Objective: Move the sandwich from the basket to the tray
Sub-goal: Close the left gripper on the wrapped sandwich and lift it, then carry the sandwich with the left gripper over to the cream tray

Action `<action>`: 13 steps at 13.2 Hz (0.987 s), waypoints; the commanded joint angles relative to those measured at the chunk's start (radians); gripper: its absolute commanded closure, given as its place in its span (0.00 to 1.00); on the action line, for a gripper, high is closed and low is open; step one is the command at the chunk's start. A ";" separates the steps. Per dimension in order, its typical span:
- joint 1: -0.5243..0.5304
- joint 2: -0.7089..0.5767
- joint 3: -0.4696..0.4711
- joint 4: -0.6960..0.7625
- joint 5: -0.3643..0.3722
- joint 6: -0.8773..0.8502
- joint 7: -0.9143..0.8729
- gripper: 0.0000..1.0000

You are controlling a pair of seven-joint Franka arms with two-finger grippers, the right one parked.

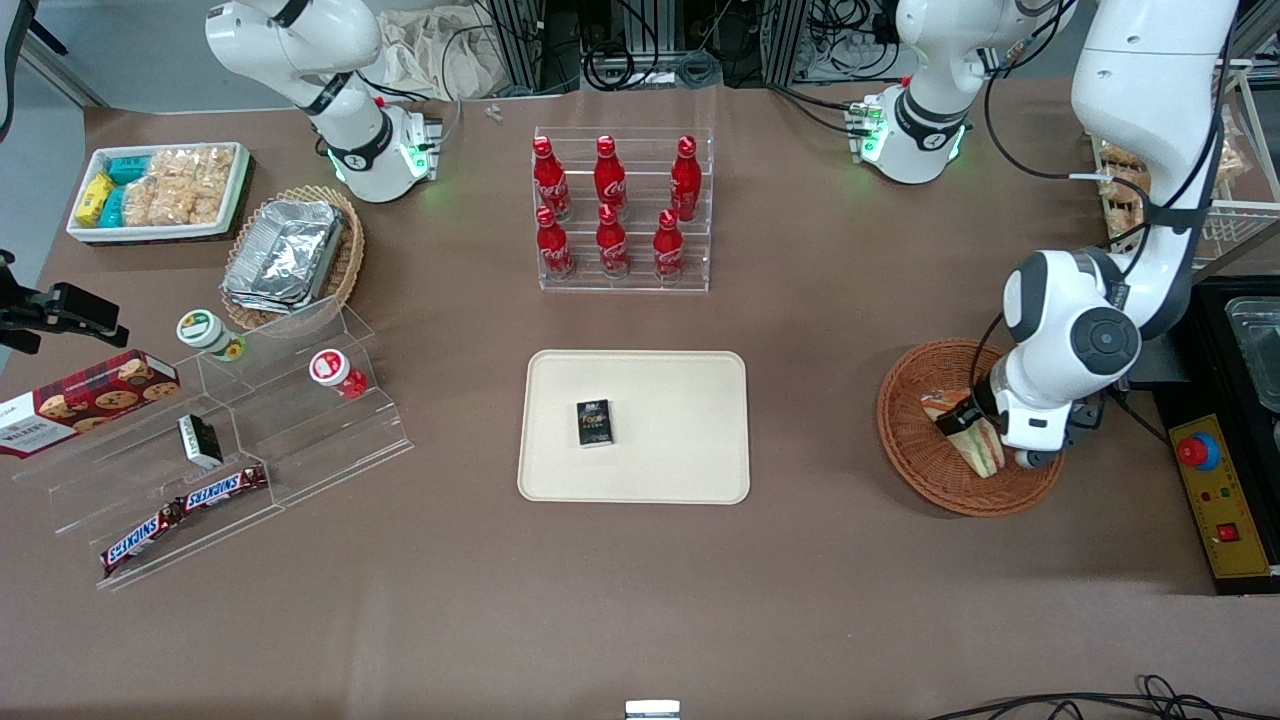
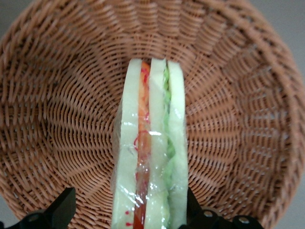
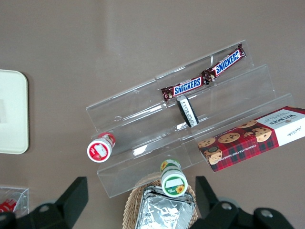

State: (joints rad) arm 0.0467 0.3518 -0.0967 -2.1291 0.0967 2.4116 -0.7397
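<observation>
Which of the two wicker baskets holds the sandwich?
The reddish-brown basket toward the working arm's end, under the tool, holds the sandwich. The lighter basket holds foil containers.

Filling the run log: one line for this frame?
stage: grasping | gripper: open, straddling sandwich | sandwich: in basket | tray: holds small dark box

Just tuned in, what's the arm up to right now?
The left arm's end effector is down in the basket, its fingers open on either side of the sandwich, which stands on edge in its wrap. Nothing is lifted yet. The tray holds only a small dark box.
</observation>
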 commanded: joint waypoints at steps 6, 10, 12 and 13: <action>-0.002 -0.082 -0.001 0.035 0.025 -0.058 -0.004 1.00; -0.016 -0.172 -0.012 0.208 0.021 -0.378 0.106 1.00; -0.018 -0.156 -0.085 0.373 0.020 -0.539 0.146 1.00; -0.019 -0.134 -0.130 0.446 0.021 -0.586 0.146 1.00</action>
State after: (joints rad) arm 0.0367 0.1725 -0.1600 -1.8276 0.1058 1.9289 -0.6079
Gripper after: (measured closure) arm 0.811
